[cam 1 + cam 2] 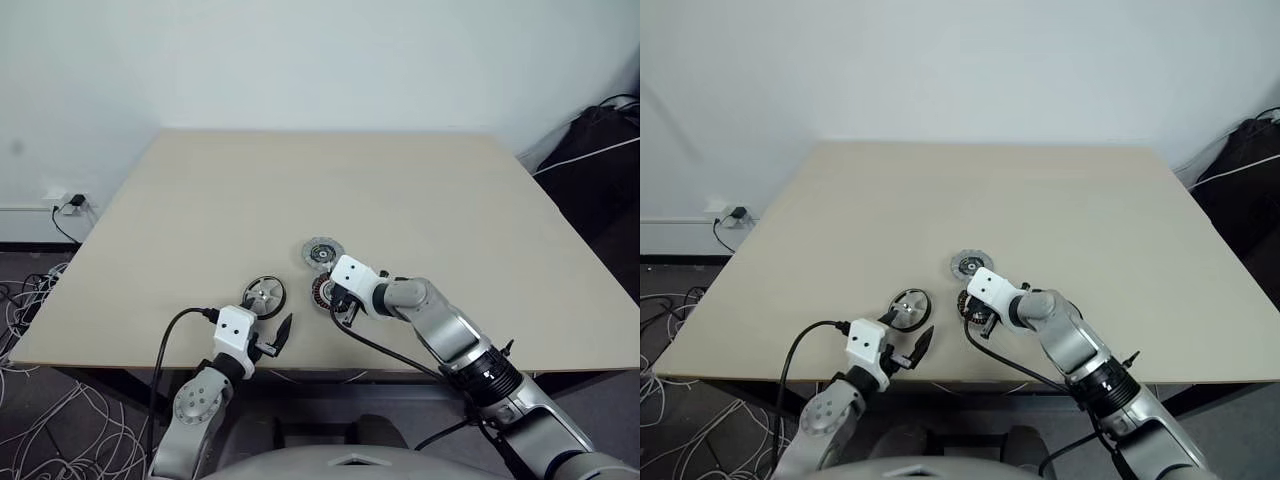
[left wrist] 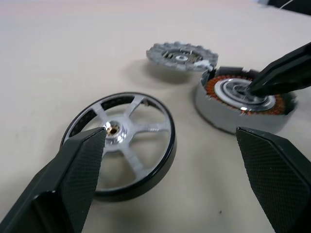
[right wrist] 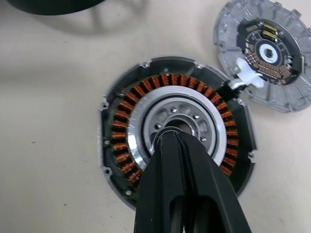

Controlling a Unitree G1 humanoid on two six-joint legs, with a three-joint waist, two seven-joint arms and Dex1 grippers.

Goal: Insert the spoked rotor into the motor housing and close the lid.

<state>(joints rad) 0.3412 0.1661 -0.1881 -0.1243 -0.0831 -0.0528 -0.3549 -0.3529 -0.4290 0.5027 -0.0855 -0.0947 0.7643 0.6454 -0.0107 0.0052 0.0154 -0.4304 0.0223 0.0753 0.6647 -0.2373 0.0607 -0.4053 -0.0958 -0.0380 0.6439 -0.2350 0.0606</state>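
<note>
My right gripper [image 3: 170, 138], closed, presses its tips into the copper-wound round motor housing [image 3: 141, 104] near the table's [image 1: 200, 200] front edge; my left gripper [image 2: 170, 179] gapes empty around the shiny spoked rotor [image 2: 121, 138].

The two head views look forward and down from above the counter's [image 1: 300, 190] near edge, taking in its whole top to the far wall; they share one scene, slightly offset. The left wrist view sits low and close, facing across the counter between its open pincer [image 2: 180, 160], over the spoked rotor [image 2: 121, 141] toward the motor housing [image 2: 243, 104] and lid [image 2: 180, 56]. The right wrist view looks steeply down, very near, onto that same housing and lid.
</note>
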